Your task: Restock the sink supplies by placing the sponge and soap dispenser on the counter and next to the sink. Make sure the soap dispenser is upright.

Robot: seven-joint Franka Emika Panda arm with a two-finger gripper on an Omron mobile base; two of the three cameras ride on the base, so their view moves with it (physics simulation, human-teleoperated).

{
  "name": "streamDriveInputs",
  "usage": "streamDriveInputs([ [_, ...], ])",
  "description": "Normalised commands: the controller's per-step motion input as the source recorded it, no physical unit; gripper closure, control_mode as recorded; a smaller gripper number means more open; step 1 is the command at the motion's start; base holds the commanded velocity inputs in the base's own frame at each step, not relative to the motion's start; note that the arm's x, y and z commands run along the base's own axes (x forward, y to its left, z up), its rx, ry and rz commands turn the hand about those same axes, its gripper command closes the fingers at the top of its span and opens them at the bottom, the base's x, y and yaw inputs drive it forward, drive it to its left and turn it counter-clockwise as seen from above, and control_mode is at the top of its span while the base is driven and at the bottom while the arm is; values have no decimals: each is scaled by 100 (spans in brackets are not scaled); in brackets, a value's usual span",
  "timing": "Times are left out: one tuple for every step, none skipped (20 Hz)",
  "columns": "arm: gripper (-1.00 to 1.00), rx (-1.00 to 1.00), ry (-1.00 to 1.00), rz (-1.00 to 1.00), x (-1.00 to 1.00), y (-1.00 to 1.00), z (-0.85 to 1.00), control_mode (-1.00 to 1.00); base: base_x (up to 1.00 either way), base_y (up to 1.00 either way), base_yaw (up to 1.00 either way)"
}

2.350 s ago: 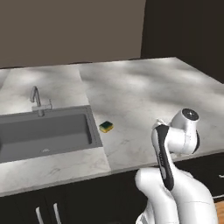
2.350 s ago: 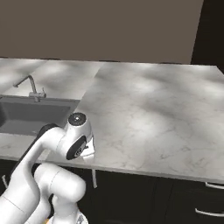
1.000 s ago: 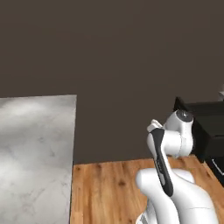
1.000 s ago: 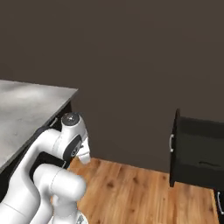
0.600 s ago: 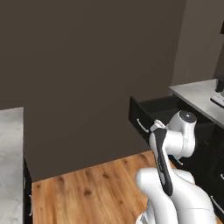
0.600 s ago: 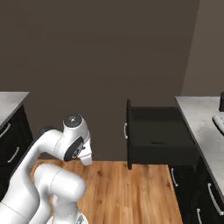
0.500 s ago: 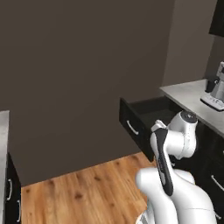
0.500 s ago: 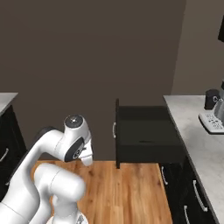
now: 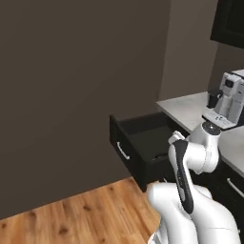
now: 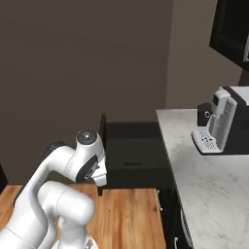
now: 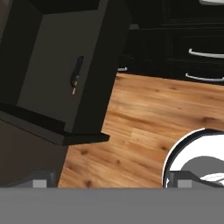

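The sponge and the sink are out of view. My gripper point(image 11: 111, 180) is open, its two fingertips set wide apart with nothing between them. It points down at the wooden floor point(image 11: 153, 113), beside a pulled-out dark drawer point(image 11: 65, 65). The arm is folded close to my body, with the hand point(image 10: 97, 174) tucked under the wrist. A stretch of light marbled counter point(image 10: 204, 170) over dark cabinets lies to the right, also in the left base view as the counter point(image 9: 188, 107).
The dark drawer point(image 9: 143, 143) stands open into the aisle just in front of the arm, and a small dark object lies inside it. A coffee machine point(image 10: 219, 121) sits on the counter. A dark wall point(image 9: 81, 86) closes the left, and a dark wall cabinet point(image 10: 233, 29) hangs above.
The whole picture has swung: the base turned away from the sink counter. The open drawer and the counter with the coffee machine slid into view. The arm kept its folded pose, gripper open.
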Motion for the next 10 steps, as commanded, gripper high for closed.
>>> streamDriveInputs([
  [-100, 0, 0, 0, 0, 0, 0, 100, 76, 0, 0],
  [-100, 0, 0, 0, 0, 0, 0, 100, 85, 0, 0],
  [-100, 0, 0, 0, 0, 0, 0, 100, 83, -1, 0],
  [-100, 0, 0, 0, 0, 0, 0, 100, 67, -16, 0],
  [-100, 0, 0, 0, 0, 0, 0, 100, 56, -28, 0],
  [-100, 0, 0, 0, 0, 0, 0, 100, 48, -39, 0],
  [-100, 0, 0, 0, 0, 0, 0, 100, 45, -44, 0],
  [-100, 0, 0, 0, 0, 0, 0, 100, 45, -41, 0],
  [-100, 0, 0, 0, 0, 0, 0, 100, 46, -39, 0],
  [-100, 0, 0, 0, 0, 0, 0, 100, 44, -36, 0],
])
